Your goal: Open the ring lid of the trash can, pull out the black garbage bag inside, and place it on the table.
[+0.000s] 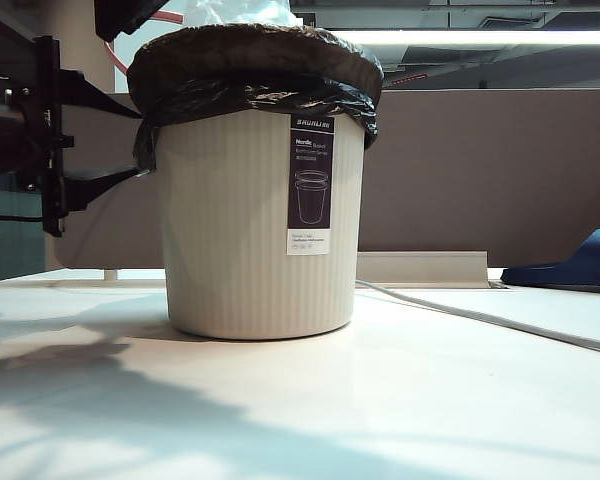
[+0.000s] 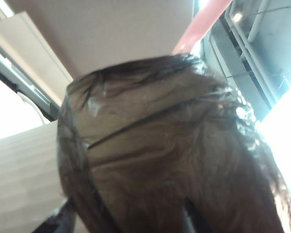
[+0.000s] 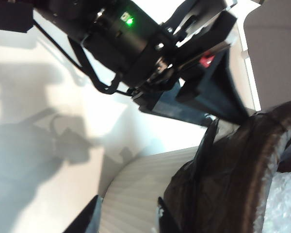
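Black garbage bag (image 1: pixel 250 70): folded over the rim of the trash can (image 1: pixel 250 240), mid tabletop (image 1: pixel 380 400).
Ring lid (image 2: pixel 199 24): pink strip glimpsed above the bag; off the rim, I judge.
Left tool (image 1: pixel 95 135): fingers spread wide at the bag's left edge, holding nothing.
Right tool (image 3: pixel 128 216): tips part-spread near the ribbed wall; grip unclear.
Risk: thin film could tear under a shallow pinch.
Risk: can may lift or tip with the bag.
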Action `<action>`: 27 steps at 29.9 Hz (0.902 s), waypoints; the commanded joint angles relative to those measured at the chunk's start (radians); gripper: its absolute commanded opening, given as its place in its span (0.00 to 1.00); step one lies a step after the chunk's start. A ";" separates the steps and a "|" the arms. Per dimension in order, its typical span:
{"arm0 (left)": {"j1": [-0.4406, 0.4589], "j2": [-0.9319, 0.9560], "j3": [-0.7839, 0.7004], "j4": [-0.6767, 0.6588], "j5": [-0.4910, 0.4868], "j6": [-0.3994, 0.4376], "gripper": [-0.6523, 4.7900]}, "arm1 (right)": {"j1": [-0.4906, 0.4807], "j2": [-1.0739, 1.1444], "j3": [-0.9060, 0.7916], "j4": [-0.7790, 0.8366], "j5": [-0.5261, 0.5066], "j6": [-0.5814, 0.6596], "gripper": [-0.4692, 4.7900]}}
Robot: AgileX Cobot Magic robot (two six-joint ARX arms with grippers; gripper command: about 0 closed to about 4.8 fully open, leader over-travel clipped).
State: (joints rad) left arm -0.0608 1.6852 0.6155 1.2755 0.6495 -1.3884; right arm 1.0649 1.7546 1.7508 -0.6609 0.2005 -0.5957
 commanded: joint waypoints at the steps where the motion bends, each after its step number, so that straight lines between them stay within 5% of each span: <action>1: -0.013 0.013 0.019 0.013 -0.006 0.000 0.63 | 0.003 -0.003 0.005 0.005 0.007 0.004 0.36; 15: -0.013 0.024 0.019 0.034 0.040 0.011 0.11 | 0.003 -0.003 0.005 0.008 0.026 0.004 0.36; 27: 0.071 0.011 0.018 0.162 0.121 -0.111 0.11 | 0.003 -0.035 0.012 0.110 0.107 0.004 0.36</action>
State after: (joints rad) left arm 0.0093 1.7073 0.6300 1.4109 0.7654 -1.4868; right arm 1.0653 1.7306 1.7569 -0.5770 0.2874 -0.5953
